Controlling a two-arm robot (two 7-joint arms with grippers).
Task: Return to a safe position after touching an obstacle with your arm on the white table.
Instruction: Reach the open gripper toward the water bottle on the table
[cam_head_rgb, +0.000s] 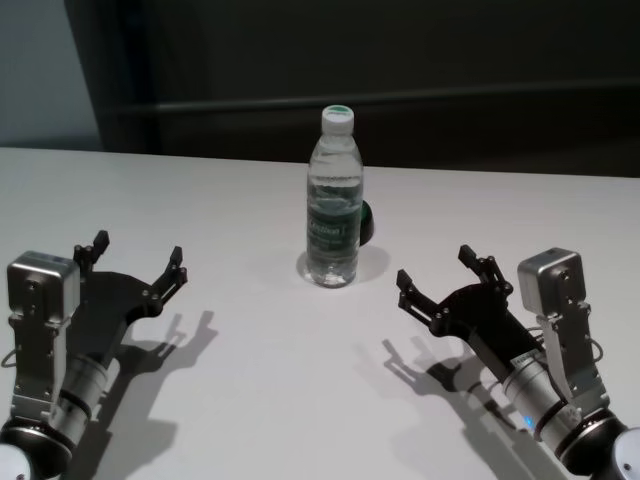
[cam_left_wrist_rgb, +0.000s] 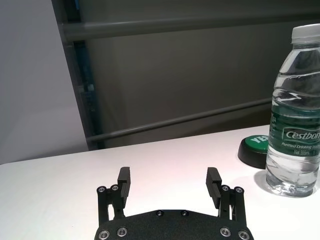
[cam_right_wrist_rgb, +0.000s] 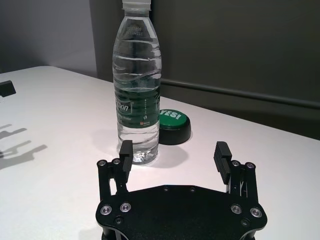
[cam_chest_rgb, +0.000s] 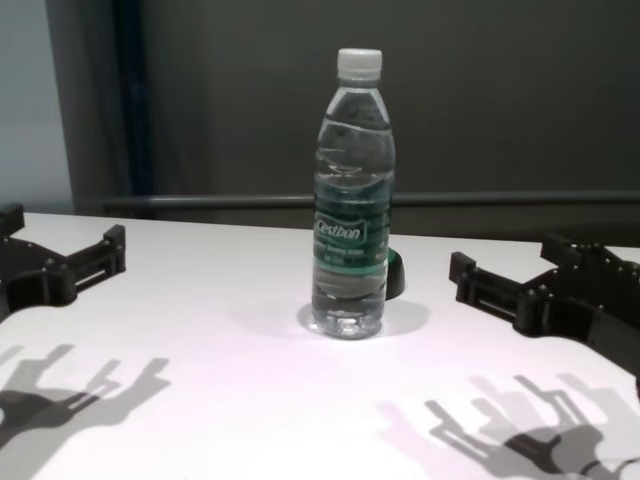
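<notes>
Two grippers, left (cam_head_rgb: 136, 257) and right (cam_head_rgb: 436, 268), fingers spread | white table (cam_head_rgb: 250, 400) | bottle (cam_head_rgb: 333, 200) upright | dark wall behind

Bright overhead light floods the white table (cam_head_rgb: 250, 380), casting hard, doubled finger shadows toward the near edge beneath both arms; the dark backdrop stays dim, and every view holds sharp.

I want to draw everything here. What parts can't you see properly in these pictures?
- Green button: mostly hidden behind the bottle in head and chest views; the left wrist view cuts off its lettering.
- Bottle label: cut by the picture edge in the left wrist view.
- Left gripper and right gripper: fingers open; arms cut off by the chest view's edges.
</notes>
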